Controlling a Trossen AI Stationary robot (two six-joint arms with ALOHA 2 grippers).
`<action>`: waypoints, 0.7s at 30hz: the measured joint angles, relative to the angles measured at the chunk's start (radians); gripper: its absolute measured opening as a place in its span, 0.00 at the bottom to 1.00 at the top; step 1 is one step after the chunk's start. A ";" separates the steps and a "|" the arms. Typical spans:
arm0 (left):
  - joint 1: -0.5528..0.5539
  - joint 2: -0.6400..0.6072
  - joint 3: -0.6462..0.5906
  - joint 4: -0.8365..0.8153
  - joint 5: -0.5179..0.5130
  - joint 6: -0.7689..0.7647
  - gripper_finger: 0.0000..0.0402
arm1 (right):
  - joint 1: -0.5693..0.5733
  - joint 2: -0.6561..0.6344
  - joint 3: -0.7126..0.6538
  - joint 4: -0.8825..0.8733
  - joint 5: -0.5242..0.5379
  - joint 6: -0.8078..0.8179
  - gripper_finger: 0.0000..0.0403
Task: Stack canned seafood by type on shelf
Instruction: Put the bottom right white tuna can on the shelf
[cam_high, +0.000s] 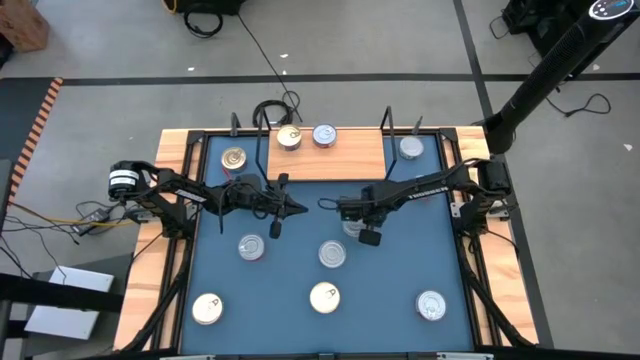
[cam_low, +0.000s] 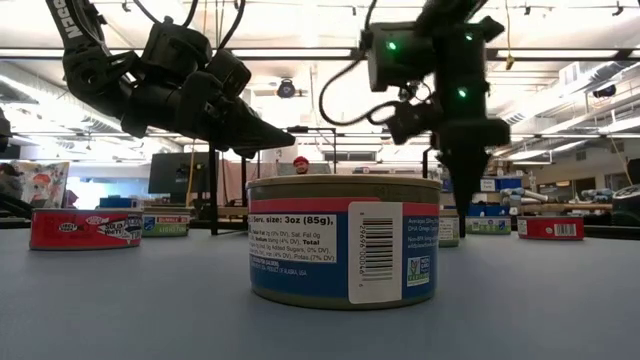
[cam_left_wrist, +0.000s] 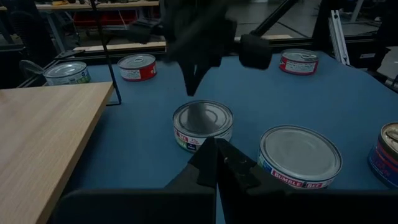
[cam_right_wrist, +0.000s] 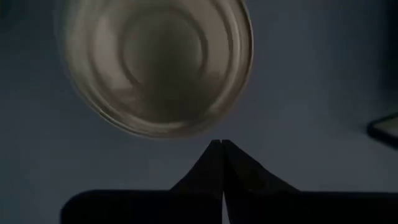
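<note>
While both hands sit shut & empty mid-tabletop, right hand (cam_right_wrist: 222, 144) hangs just beside a silver tin (cam_right_wrist: 155, 62), left hand (cam_high: 296, 208) near; shelf (cam_high: 325, 155) w/ two tins at back.

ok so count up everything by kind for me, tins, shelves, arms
small round flat metal tins: 11 (2 on the shelf, 9 on the blue table top, one of those partly hidden beneath the right arm)
light-wood shelf board: 1
dark robot arms: 2, left arm and right arm
total: 14
</note>
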 joint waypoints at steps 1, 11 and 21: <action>0.000 0.000 0.000 0.000 0.000 0.000 0.01 | 0.006 0.000 -0.014 0.000 0.007 0.014 0.01; 0.000 0.000 0.000 0.000 0.000 0.000 0.01 | 0.072 0.000 -0.086 0.215 -0.042 0.072 0.01; 0.000 0.000 0.000 0.001 0.000 0.000 0.01 | 0.132 0.000 -0.071 0.338 -0.054 0.061 0.03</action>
